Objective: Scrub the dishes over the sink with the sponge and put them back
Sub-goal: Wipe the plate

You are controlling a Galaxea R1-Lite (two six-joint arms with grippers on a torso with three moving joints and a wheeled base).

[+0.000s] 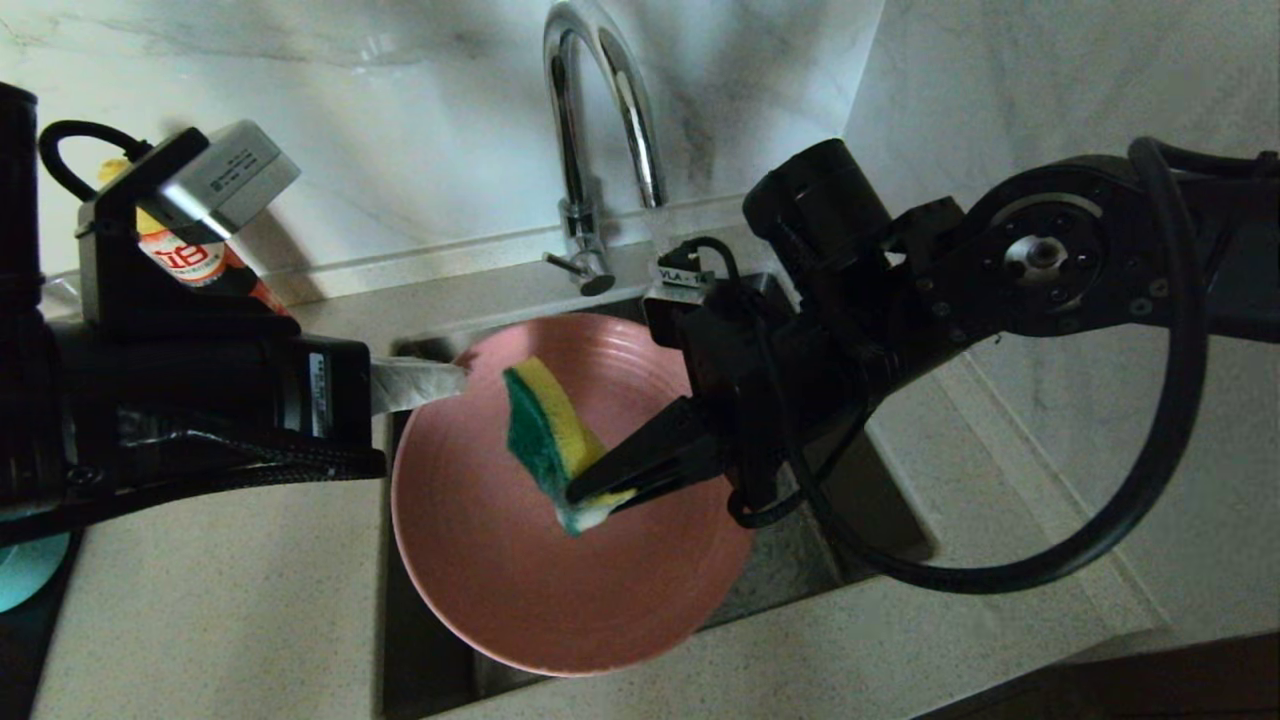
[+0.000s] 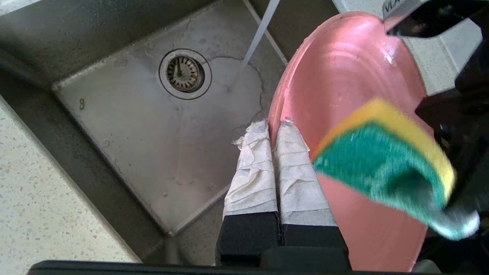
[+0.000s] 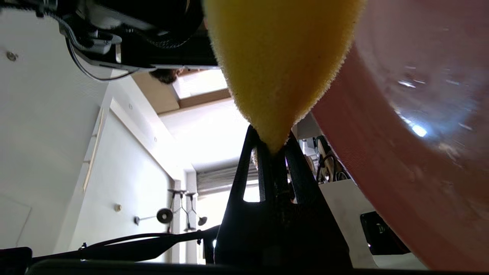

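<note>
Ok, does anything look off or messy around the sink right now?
Nothing is spilled or broken. The pink plate is tilted over the sink, pinched at its rim by the left gripper, while the right gripper squeezes one sponge end. Water runs into the basin.

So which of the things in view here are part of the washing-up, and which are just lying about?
Part of the job:
- pink plate, held over the sink by the left tool
- sponge, gripped by the right tool
- tap, with water running

Lying about:
- bottle on the counter behind the left arm
- teal dish at the left edge, mostly hidden
</note>
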